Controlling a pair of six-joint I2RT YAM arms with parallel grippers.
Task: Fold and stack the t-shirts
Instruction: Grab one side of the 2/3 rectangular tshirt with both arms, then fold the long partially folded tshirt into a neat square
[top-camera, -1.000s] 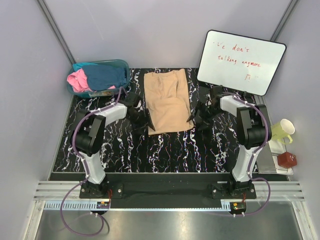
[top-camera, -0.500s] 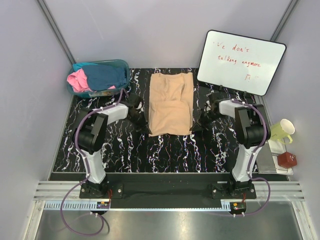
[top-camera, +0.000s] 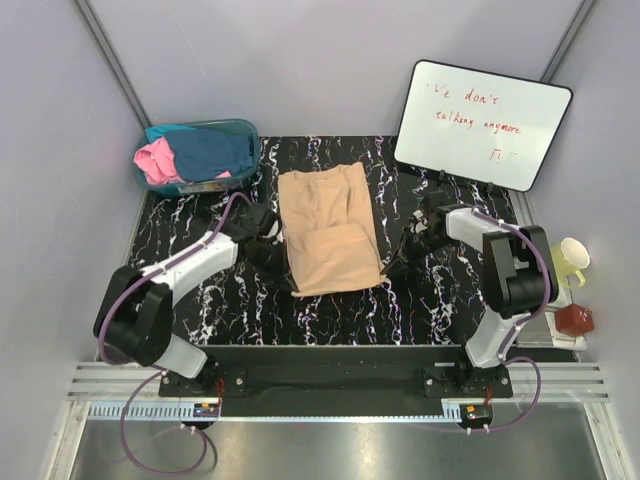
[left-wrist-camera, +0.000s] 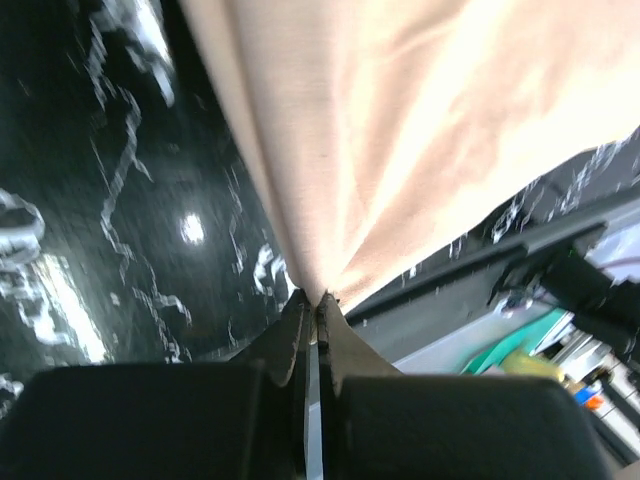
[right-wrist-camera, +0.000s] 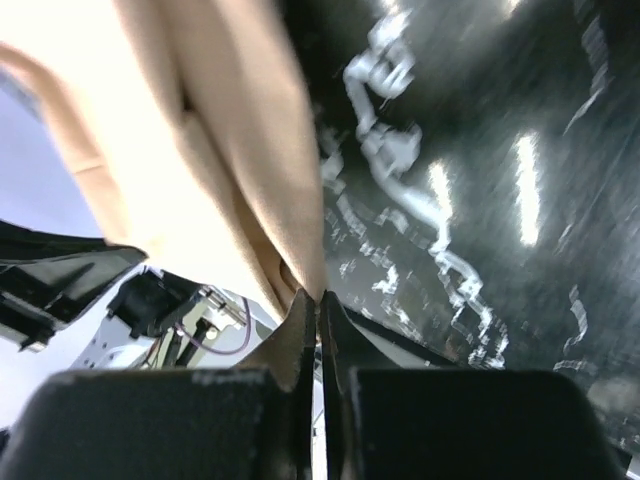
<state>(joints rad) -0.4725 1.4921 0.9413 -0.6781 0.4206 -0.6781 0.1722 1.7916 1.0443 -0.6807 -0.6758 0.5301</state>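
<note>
Firmly pinching the tan t-shirt with left gripper and right gripper, one at each near corner. Lying mid table, long axis far-to-near, near end skewed slightly rightward

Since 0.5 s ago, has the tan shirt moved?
Yes. The tan t-shirt has slid toward the arm bases and slightly left. Its far hem, then close to the table's far edge, now leaves more bare surface there.

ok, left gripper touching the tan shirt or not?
Touching. Left wrist view shows the left gripper shut on an edge of the tan shirt, cloth pinched between the jaws.
</note>
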